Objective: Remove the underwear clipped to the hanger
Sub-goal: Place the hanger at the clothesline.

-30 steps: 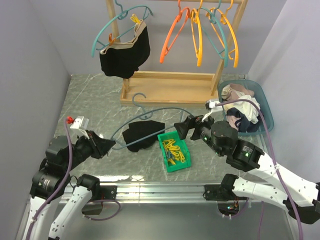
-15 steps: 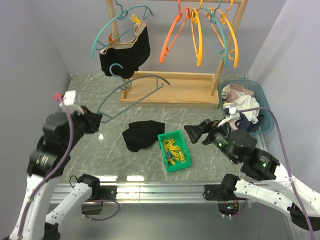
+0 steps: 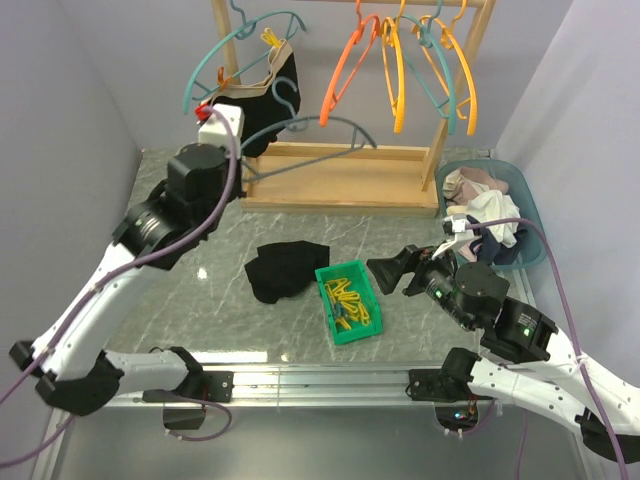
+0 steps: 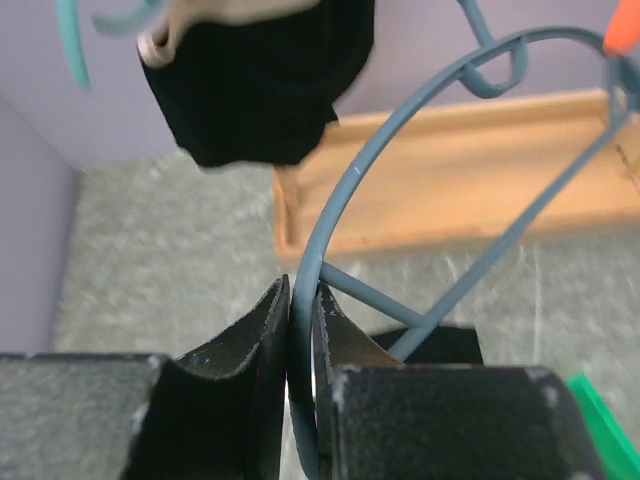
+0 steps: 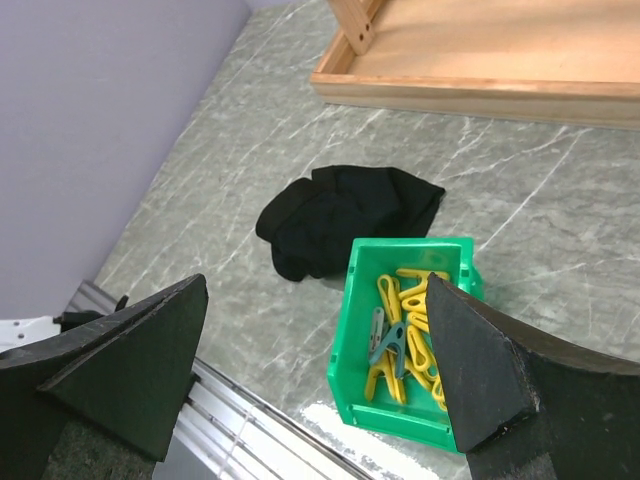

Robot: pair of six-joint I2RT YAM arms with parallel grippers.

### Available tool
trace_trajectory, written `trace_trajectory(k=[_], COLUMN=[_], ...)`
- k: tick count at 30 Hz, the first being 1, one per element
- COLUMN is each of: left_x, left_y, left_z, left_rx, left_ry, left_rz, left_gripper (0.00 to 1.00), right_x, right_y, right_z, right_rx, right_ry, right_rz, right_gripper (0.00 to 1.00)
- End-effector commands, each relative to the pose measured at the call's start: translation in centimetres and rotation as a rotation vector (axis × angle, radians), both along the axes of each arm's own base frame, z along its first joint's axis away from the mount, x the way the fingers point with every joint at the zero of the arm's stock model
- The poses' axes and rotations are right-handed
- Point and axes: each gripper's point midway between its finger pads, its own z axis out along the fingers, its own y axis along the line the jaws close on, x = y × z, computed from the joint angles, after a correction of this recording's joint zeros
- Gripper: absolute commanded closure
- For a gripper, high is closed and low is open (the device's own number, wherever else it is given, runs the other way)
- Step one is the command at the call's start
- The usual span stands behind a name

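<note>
The left pincer [image 4: 302,300] sits high at the far left. Its 2 fingers are clamped narrow on the wire of a bare grey-blue hanger [image 4: 357,172], which is in the air just beside the wooden rack [image 3: 340,182]. On that rack, a teal hanger [image 3: 207,60] carries the clipped black underwear [image 4: 260,80], which has a beige waistband. The loose black underwear [image 3: 285,268] lies crumpled on the desk [image 3: 330,225], just beside the far-left corner of the green bin [image 3: 324,285] of yellow pegs [image 3: 350,300]. The right pincer [image 3: 395,265] hovers wide, gripping nothing, just right of the bin. A blue basket [image 3: 533,222] of clothes stands at the far right.
</note>
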Motion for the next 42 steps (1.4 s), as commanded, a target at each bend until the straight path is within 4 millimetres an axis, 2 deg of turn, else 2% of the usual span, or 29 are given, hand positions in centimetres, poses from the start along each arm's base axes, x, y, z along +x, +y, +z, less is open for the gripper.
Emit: trace_trajectory(k=[1,2,3,6,9,11,12,13,16,17,18,23,28,32,34,35,38,39,42], left_x=[0.8,1.6,1.5,2.1,2.6,2.5,2.4,2.4,2.2,2.2,2.3,2.0,2.3,3.2,3.2,3.8,4.4,4.3,4.6], left_y=[1.9,1.5,1.9,1.7,1.0,1.2,1.3,1.5,1.7,1.8,1.6,0.8,-0.3,-1.9,-2.1,-3.0,-3.5,-3.3,-3.7], left_z=[5.3,4.9,5.8,6.5,6.3,6.2,5.7,6.6,7.3,8.2,7.8,8.8,9.8,9.5,10.3,10.9,11.1,12.1,13.4], left_rx=[0.05,0.125,0.169,0.268,0.388,0.427,0.512,0.45,0.503,0.442,0.517,0.486,0.553,0.65,0.664,0.717,0.73,0.718,0.725], left_ry=[-0.154,-0.148,-0.178,-0.21,-0.223,-0.23,-0.222,-0.264,-0.3,-0.357,-0.358,-0.535,-0.588,-0.622,-0.636,-0.662,-0.671,-0.678,-0.704], left_rz=[0.179,0.208,0.271,0.375,0.437,0.48,0.483,0.508,0.51,0.524,0.516,0.55,0.548,0.55,0.574,0.591,0.604,0.621,0.63], left_gripper=[0.99,0.99,0.99,0.99,1.0,1.0,1.0,1.0,0.99,1.0,1.0,1.0,0.99,1.0,0.99,0.99,0.99,0.99,0.99], right_x=[-0.1,-0.1,-0.1,-0.2,-0.2,-0.3,-0.2,-0.2,-0.3,-0.4,-0.4,-0.3,-0.1,-0.1,-0.1,-0.2,-0.3,-0.4,-0.5], right_y=[0.1,0.0,0.1,0.0,-0.1,-0.1,-0.1,-0.1,0.0,0.0,0.1,0.3,0.1,0.1,0.2,0.4,0.5,0.6,0.7], right_z=[-0.2,-0.4,-0.6,-0.9,-1.1,-1.4,-1.4,-1.7,-1.8,-1.6,-1.7,-1.8,-1.8,-1.8,-1.9,-2.1,-2.2,-2.2,-2.4], right_rx=[0.008,0.004,0.002,-0.003,-0.007,-0.014,-0.014,-0.019,-0.017,-0.011,-0.011,-0.02,-0.034,-0.038,-0.04,-0.039,-0.04,-0.041,-0.047], right_ry=[-0.002,0.001,0.003,0.003,0.002,0.004,0.004,0.009,0.01,0.008,0.008,0.009,0.002,0.0,0.002,0.01,0.014,0.016,0.023], right_rz=[0.007,0.007,0.009,0.011,0.011,0.015,0.012,0.012,0.016,0.022,0.023,0.029,0.02,0.02,0.022,0.033,0.043,0.048,0.058], right_gripper=[0.04,0.04,0.04,0.04,0.03,0.03,0.03,0.03,0.03,0.03,0.03,0.03,0.03,0.03,0.03,0.03,0.03,0.03,0.03])
